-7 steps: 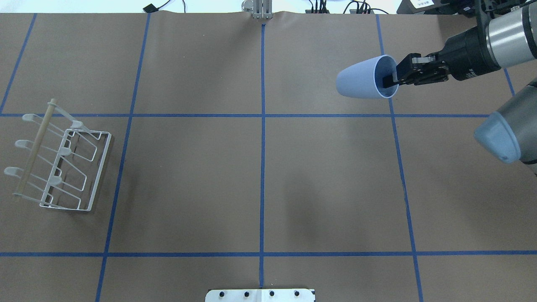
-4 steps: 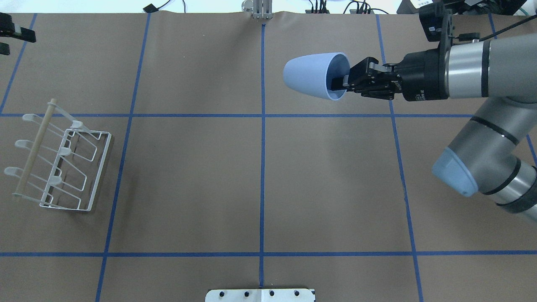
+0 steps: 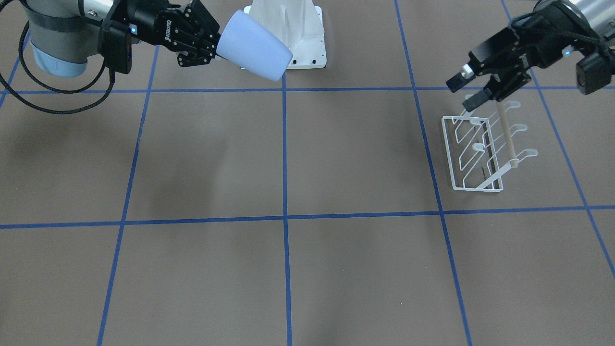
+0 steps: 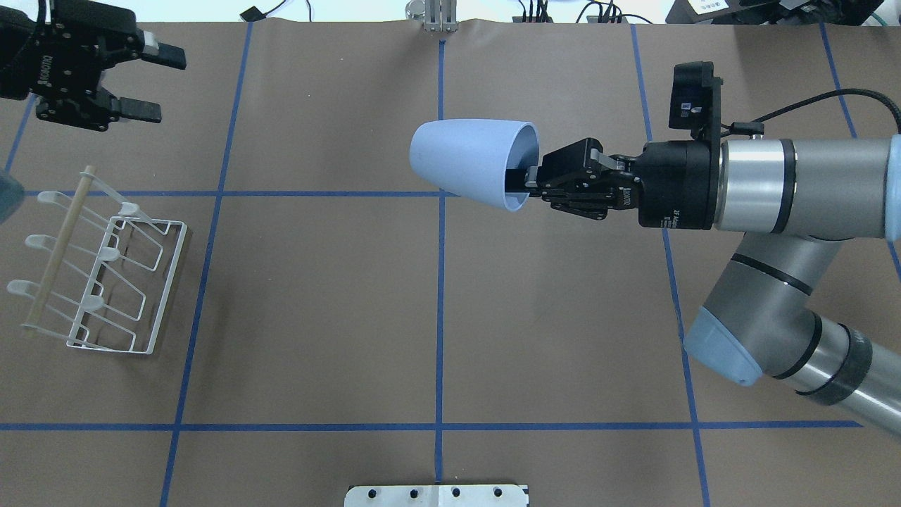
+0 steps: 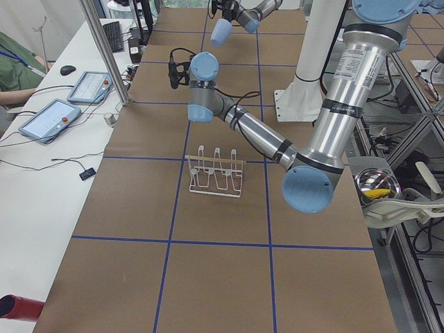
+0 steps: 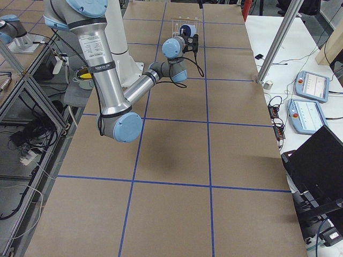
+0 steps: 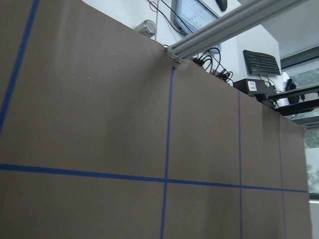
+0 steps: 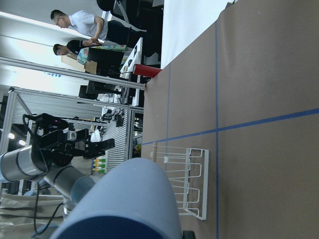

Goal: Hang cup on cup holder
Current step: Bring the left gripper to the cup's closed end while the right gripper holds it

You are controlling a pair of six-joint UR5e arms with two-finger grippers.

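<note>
Pale blue cup hangs sideways above the table, my right gripper pinching its rim, one finger inside, base pointing leftward: a hand-over grip, I reckon. Left gripper hovers spread and empty near the holder, well apart from the cup.

Brown paper covers the tabletop, and blue tape lines divide it into rectangles. A white bolted pedestal stands at the robot's edge, its plate showing 4 dark bolts in the overhead view. An aluminium post rises at the middle of the far edge. On the white bench alongside lie a near pendant, a far pendant, a mouse and a keyboard. A red cylinder lies at the near corner. A black monitor sits at the other end. A shiny metal bowl rests on a shelf behind.
</note>
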